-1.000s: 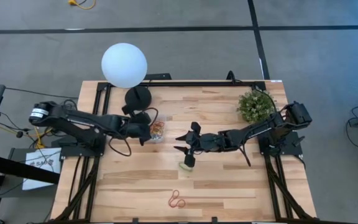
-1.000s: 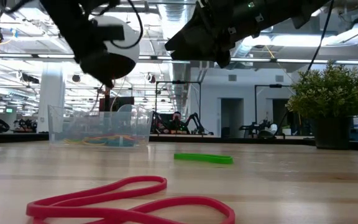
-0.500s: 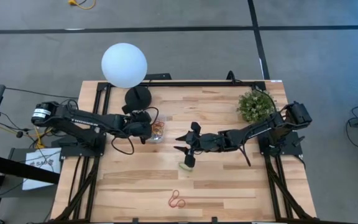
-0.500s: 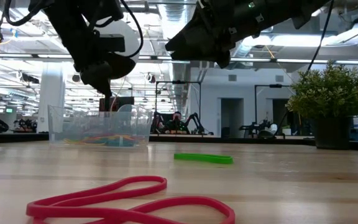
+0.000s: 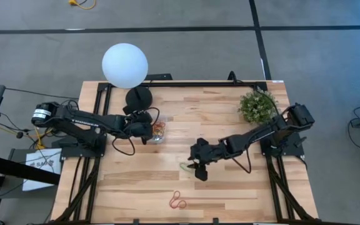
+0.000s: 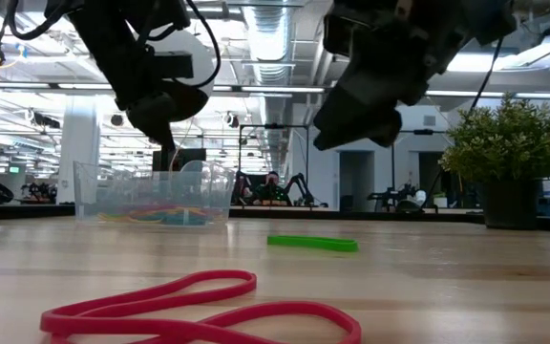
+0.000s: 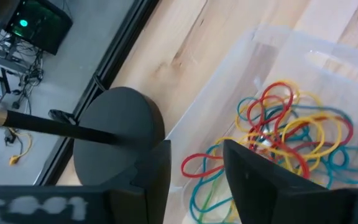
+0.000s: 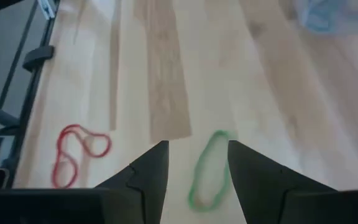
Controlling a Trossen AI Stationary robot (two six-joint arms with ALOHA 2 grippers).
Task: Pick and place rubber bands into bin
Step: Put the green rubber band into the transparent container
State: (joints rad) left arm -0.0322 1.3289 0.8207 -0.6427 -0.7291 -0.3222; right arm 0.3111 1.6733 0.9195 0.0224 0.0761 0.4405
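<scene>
Grey floor (image 5: 330, 56) crossed by dark lines around the pale wooden surface (image 5: 217, 119); beyond, open hall with ceiling strip lights (image 6: 275, 38), white column (image 6: 79, 134) at left, dark doorways (image 6: 356, 182) far back

Clear glossy plastic bin (image 7: 303, 56), smooth pale wood table (image 5: 230, 119), matt rubber bands (image 7: 291, 134).

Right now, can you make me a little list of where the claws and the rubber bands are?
left claw: open, above the clear bin
in the bin: a pile of coloured rubber bands
right claw: open, above the green rubber band
green rubber band: flat on the wooden table
red rubber band: near the table's front edge, untouched
</scene>
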